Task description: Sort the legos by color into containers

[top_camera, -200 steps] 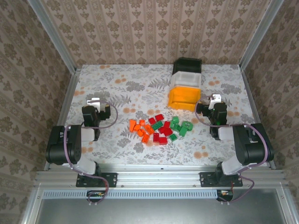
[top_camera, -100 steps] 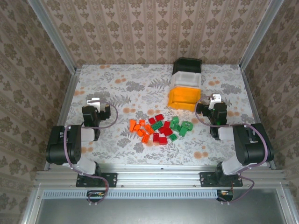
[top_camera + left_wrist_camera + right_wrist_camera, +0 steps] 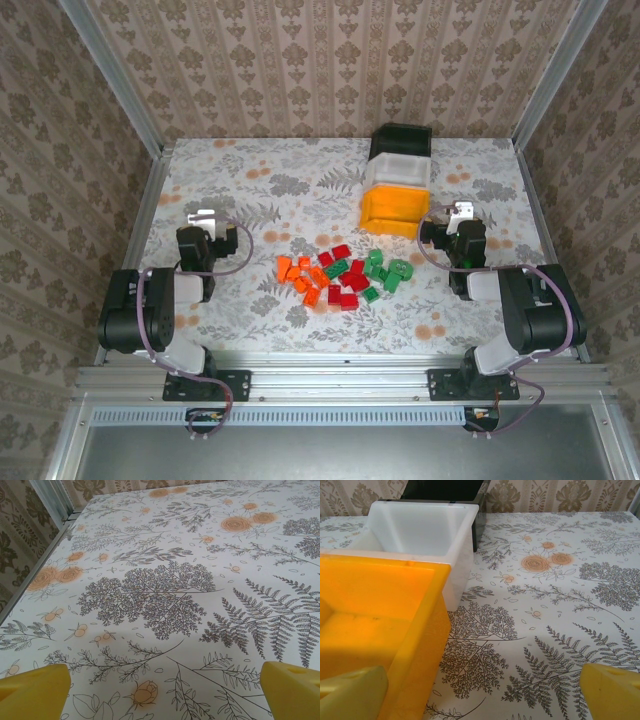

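- Three containers [image 3: 397, 175] abut in a row at the back of the worktop, just right of centre; black one mostly hidden behind white.
- Legos [image 3: 342, 274] clustered centrally; open room left.
- Left end effector [image 3: 165, 692], right end effector [image 3: 482, 690]: wide, empty.

1 black bin [image 3: 402, 131], 1 white bin [image 3: 398, 175], 1 orange-yellow bin [image 3: 390, 225]; about 7 orange legos [image 3: 300, 285], 6 red legos [image 3: 357, 282], 7 green legos [image 3: 400, 268].

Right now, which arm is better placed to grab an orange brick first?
Left, probably. The orange legos lie on the pile's left side, nearer the open left hand; the right hand sits beside the orange-yellow bin, beyond the green legos.
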`<control>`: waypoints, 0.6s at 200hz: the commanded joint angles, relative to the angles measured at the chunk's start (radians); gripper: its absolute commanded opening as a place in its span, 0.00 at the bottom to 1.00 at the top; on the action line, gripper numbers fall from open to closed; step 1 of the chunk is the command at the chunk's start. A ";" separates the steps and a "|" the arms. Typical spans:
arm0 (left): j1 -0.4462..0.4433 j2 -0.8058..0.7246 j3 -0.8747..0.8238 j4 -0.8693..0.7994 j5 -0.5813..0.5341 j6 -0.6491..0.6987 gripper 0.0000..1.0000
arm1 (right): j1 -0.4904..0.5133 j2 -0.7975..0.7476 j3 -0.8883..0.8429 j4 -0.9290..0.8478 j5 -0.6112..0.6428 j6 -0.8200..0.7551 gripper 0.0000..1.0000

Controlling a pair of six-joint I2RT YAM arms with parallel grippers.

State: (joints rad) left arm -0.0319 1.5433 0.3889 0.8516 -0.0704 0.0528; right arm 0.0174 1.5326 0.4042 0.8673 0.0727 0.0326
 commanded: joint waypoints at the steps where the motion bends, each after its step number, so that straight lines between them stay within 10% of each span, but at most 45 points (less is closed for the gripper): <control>1: -0.002 -0.029 0.022 -0.013 -0.029 -0.004 1.00 | 0.000 -0.002 0.004 -0.012 -0.024 -0.006 1.00; 45: -0.096 -0.469 0.238 -0.581 -0.021 -0.084 1.00 | -0.002 -0.002 0.004 -0.013 -0.026 -0.006 1.00; 87: -0.097 -0.632 0.648 -1.201 -0.097 -0.685 1.00 | -0.002 -0.002 0.005 -0.013 -0.028 -0.007 1.00; 120: -0.009 -0.653 0.609 -1.016 0.185 -0.768 1.00 | -0.002 0.000 0.007 -0.015 -0.028 -0.004 1.00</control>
State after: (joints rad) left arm -0.0738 0.8722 1.0653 -0.0929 -0.0444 -0.4965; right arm 0.0174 1.5326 0.4042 0.8669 0.0704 0.0326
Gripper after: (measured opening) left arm 0.997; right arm 0.999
